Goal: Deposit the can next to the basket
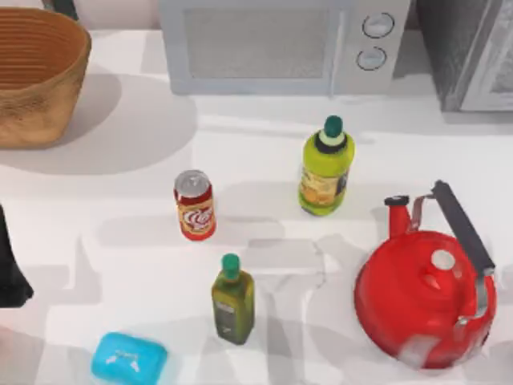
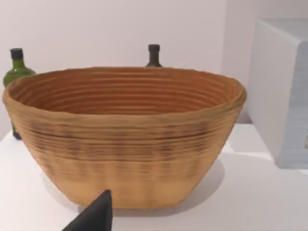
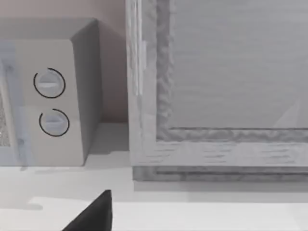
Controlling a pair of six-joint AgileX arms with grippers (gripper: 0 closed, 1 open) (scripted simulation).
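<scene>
The can (image 1: 195, 205) is red with a silver top and a round swirl logo. It stands upright near the middle of the table, with nothing holding it. The basket (image 1: 36, 72) is a large tan woven one at the back left; the left wrist view shows its ribbed side (image 2: 125, 159) close up. My left arm (image 1: 11, 265) is parked at the table's left edge, well left of the can, and a dark part of my left gripper (image 2: 94, 216) faces the basket. A dark part of my right gripper (image 3: 94, 214) faces the microwave and a grey cabinet.
A microwave (image 1: 272, 44) and a grey cabinet (image 1: 473, 48) line the back. A yellow-green bottle (image 1: 325, 168) stands right of the can, an olive oil bottle (image 1: 232, 301) in front of it, a red kettle (image 1: 425, 293) at the right, a blue block (image 1: 128, 358) front left.
</scene>
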